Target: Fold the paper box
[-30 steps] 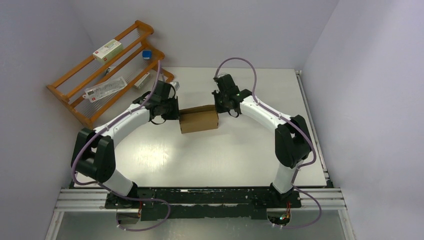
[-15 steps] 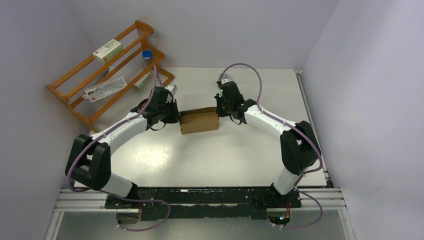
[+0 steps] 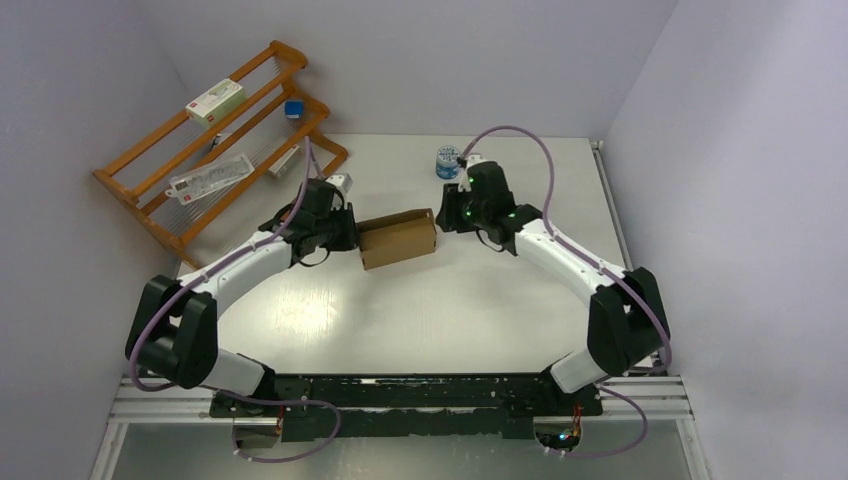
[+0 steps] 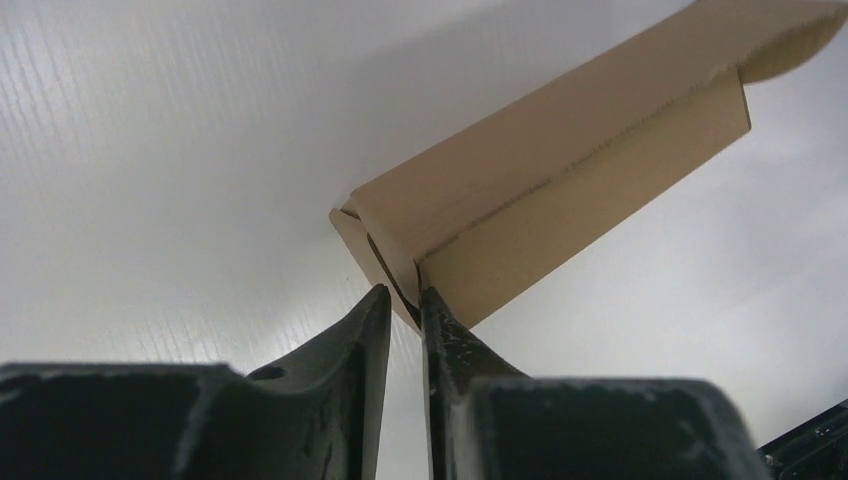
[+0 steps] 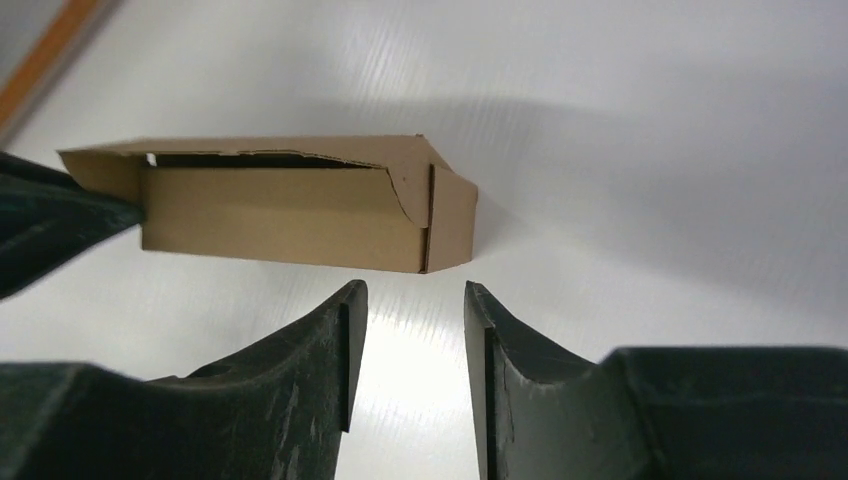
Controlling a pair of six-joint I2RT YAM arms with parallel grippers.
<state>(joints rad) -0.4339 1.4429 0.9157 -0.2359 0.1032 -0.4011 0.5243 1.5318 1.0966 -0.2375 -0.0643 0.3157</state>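
The brown cardboard paper box (image 3: 398, 238) lies folded up at mid-table, its lid flap slightly raised. My left gripper (image 3: 352, 232) is at the box's left end. In the left wrist view the jaws (image 4: 400, 292) stand nearly closed, with the corner of the box's end flap (image 4: 385, 250) between the fingertips. My right gripper (image 3: 447, 216) is open and empty, a short way off the box's right end. In the right wrist view the box (image 5: 280, 215) lies just beyond my open right gripper (image 5: 410, 285), and its right end flap bulges out.
A wooden rack (image 3: 220, 140) leans at the back left, holding a white carton (image 3: 215, 100), a clear packet (image 3: 210, 175) and a small blue item (image 3: 292, 108). A small blue-and-white container (image 3: 447, 162) stands behind the right gripper. Grey walls close in both sides.
My right gripper has drawn up and slightly to the right, away from the box's right end, uncovering the blue-and-white container. My left gripper stays at the left end, and the box has turned slightly.
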